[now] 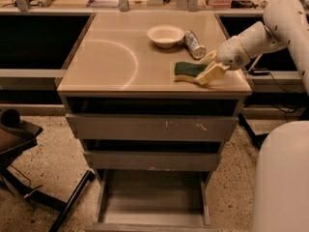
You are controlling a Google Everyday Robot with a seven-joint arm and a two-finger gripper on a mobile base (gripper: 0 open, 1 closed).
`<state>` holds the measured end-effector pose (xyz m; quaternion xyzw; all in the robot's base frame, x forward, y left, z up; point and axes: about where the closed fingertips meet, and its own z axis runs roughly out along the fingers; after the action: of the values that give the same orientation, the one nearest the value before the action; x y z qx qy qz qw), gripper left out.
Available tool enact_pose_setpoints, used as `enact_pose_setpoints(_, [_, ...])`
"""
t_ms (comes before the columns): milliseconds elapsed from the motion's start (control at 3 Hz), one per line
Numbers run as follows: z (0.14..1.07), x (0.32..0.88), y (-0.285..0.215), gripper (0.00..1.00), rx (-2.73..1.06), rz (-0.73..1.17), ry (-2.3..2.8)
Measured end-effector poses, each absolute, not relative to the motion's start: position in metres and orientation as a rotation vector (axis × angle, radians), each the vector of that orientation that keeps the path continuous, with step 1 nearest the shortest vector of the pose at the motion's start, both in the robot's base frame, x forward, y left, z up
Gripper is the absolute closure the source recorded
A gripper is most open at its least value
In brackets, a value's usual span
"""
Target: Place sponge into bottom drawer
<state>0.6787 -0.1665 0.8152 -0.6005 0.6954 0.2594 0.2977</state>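
Observation:
The sponge, dark green on top with yellow foam below, lies flat on the right front part of the beige counter top. My gripper comes in from the right on the white arm, low over the counter. It is closed, with its pale fingers on either side of the sponge's right end. The bottom drawer is pulled out at floor level below the two grey-fronted drawers, and its flat floor holds nothing.
A white bowl and a metal can lying on its side sit behind the sponge. The robot's white body fills the lower right. A dark chair base stands at the lower left. Dark shelves flank the cabinet.

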Motion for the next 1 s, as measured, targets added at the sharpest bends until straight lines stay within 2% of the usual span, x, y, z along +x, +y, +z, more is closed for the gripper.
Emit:
enact_pose_setpoints(667, [0.812,0.657,-0.18,1.0,-1.573,0.705,1.844])
enact_pose_setpoints(1000, [0.845,0.636,-0.198,1.0,-1.583,0.568,1.753])
